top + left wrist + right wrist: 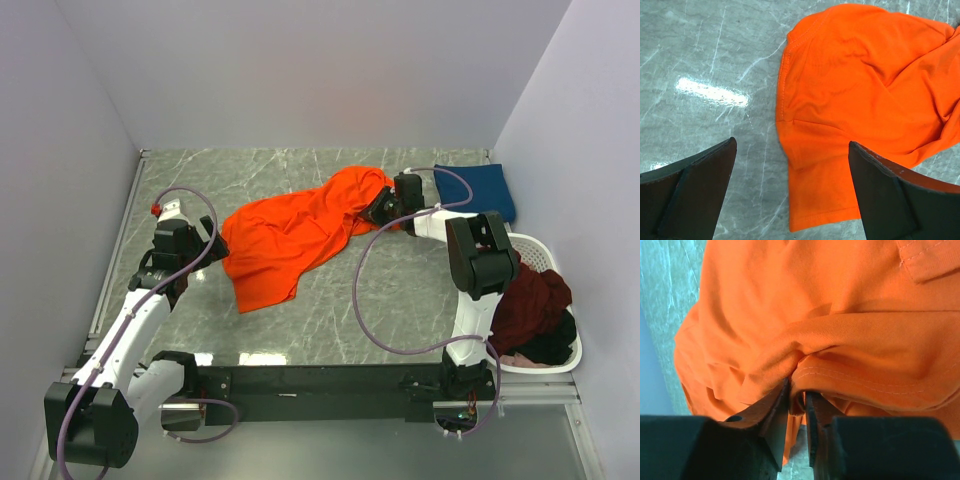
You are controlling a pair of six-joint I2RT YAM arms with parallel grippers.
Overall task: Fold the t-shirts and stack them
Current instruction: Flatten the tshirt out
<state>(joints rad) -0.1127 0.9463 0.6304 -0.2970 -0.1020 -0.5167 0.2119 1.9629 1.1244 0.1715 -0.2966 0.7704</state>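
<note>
Orange shirt (pixel 290 240): lies crumpled on the table (pixel 400 300), stretched on a diagonal from near left to far right, with the far end bunched and lifted off the marble.

Right gripper (pixel 383 207): clenched on that lifted far end. Seen from its own wrist, fingers (pixel 771 415) nearly together, with a stitched hem fold of the orange shirt (pixel 840 315) pinched between them and the rest of the cloth hanging in folds beyond.

Left gripper (pixel 210 240): fully released, jaws spread wide, grasping nothing. Poised at the shirt's left edge. Seen from its own wrist, looks down on a seamed edge and a lower corner of the cloth (pixel 865 90), which lie flat on the table between the two dark fingers (pixel 695 190). No contact with the cloth.

Navy shirt (pixel 485 190): folded flat in the far right corner, just beyond the right gripper and apart from the orange one.

Basket (pixel 545 250): white, set against the right wall on the near side, partly hidden by the right arm. Holds a maroon shirt (pixel 530 300) heaped over the rim and a black shirt (pixel 555 345) beneath it.
</note>
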